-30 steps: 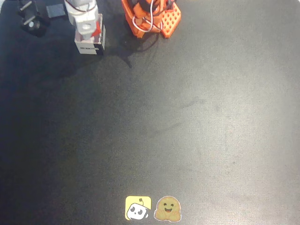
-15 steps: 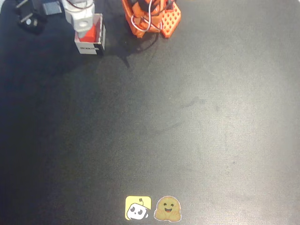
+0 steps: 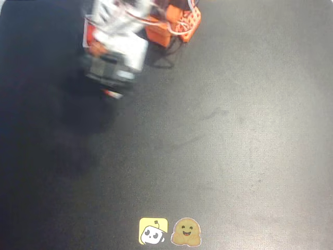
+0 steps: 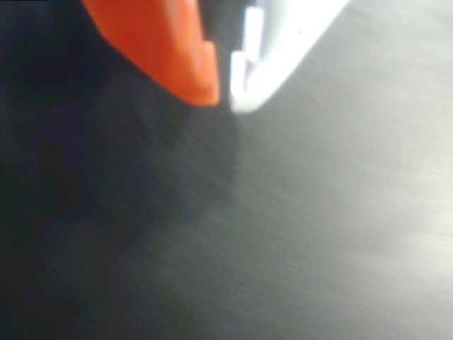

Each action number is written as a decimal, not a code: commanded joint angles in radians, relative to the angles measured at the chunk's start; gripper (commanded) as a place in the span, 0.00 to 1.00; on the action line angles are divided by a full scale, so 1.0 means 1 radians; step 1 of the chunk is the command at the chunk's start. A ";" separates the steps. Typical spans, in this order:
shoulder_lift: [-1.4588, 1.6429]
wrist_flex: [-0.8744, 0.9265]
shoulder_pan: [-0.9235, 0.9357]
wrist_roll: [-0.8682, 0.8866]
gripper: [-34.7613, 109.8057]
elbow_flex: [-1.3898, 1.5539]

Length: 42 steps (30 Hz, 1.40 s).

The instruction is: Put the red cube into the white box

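Wrist view: gripper (image 4: 223, 92), orange and white fingertips nearly together with nothing between them, above the dark mat (image 4: 297, 234) (blurred). Cube and box cannot be made out.

The wrist view showed the gripper (image 4: 223, 92) at the top of the frame, its orange finger (image 4: 166, 49) coming down from the upper left and its white finger (image 4: 283, 49) from the upper right. Their tips sat almost together, with only a thin dark gap between them and nothing visible in it. Below them lay the dark table (image 4: 283, 248), blurred into streaks, darker on the left side and paler grey toward the right edge.
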 commanded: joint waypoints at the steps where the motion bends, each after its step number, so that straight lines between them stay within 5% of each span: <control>1: 0.074 -0.054 -0.163 -0.018 0.24 0.049; 12: 0.667 -0.095 -0.382 0.011 0.24 0.457; 19: 0.675 -0.184 -0.391 0.153 0.24 0.618; 30: 0.675 0.262 -0.382 0.238 0.24 0.617; 42: 0.675 0.262 -0.382 0.238 0.24 0.617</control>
